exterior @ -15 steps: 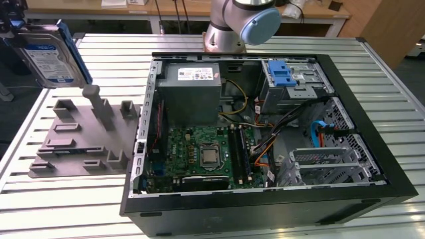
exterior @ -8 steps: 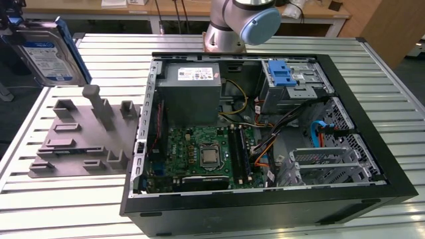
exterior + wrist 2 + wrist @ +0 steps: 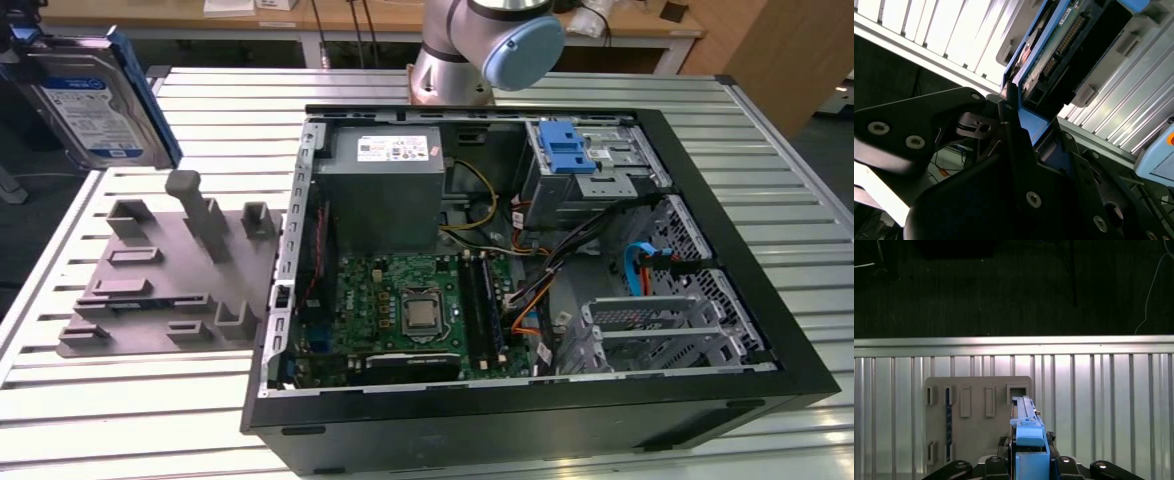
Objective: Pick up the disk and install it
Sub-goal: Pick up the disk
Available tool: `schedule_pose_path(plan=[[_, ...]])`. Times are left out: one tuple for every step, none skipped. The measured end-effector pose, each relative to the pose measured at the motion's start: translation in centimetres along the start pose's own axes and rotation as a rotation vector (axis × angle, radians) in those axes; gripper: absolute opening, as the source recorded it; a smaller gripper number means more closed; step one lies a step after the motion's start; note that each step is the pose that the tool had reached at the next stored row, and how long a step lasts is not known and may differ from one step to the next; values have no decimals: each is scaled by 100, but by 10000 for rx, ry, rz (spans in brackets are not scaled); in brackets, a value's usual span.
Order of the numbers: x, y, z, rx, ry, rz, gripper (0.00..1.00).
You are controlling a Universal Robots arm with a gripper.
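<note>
Second wrist view puts me right at the gripper (image 3: 1015, 111): its black fingers (image 3: 1010, 117) are pressed against the blue side rail of the disk (image 3: 1064, 45), pinching it edge-on. The circuit-board underside of the disk is turned to this camera. In the first wrist view the gripper (image 3: 1029, 464) points straight down. The disk (image 3: 1026, 422) stands out of it as a narrow blue-and-silver strip, over the grey fixture (image 3: 974, 425) and the slatted table (image 3: 1114, 405).

From the exterior view, the one disk (image 3: 83, 95) hangs upright in the air at the far corner on the exterior view's left. Its white-and-blue label faces the room, and it is raised off the grey fixture (image 3: 167, 285) and well apart from the computer case (image 3: 534, 405). One arm (image 3: 481, 45) is here; its grey joint with a blue cap rises behind the case at the far side of the table (image 3: 134, 420).

I count one case, lying on its side and open. Inside it are one grey metal box (image 3: 387, 185) with a white sticker, one green motherboard (image 3: 407, 310) and one blue latch (image 3: 567, 150) on the drive cage. One fixture lies beside the case on the exterior view's left, with several pockets and upright posts.
</note>
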State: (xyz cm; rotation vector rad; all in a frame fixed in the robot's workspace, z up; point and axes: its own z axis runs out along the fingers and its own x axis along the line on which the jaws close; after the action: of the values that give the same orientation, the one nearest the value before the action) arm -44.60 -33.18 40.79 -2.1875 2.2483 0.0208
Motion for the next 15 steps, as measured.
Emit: schedule_pose_path(plan=[[0, 0, -8, 0, 0, 0, 36], [0, 0, -16, 0, 0, 0, 36], [0, 0, -23, 0, 0, 0, 36], [0, 0, -32, 0, 0, 0, 36], [-1, 0, -40, 0, 0, 0, 36], [-1, 0, -49, 0, 0, 0, 36], [-1, 0, -58, -1, 0, 0, 36], [-1, 1, -65, 0, 0, 0, 36], [-2, 1, -73, 0, 0, 0, 36], [-2, 1, -80, 1, 0, 0, 36], [-2, 1, -85, 1, -1, 0, 36], [-2, 1, -87, 1, -1, 0, 36], [-2, 1, -87, 2, -1, 0, 36], [-2, 1, -87, 2, -1, 0, 36], [-2, 0, -88, 1, -1, 0, 36]])
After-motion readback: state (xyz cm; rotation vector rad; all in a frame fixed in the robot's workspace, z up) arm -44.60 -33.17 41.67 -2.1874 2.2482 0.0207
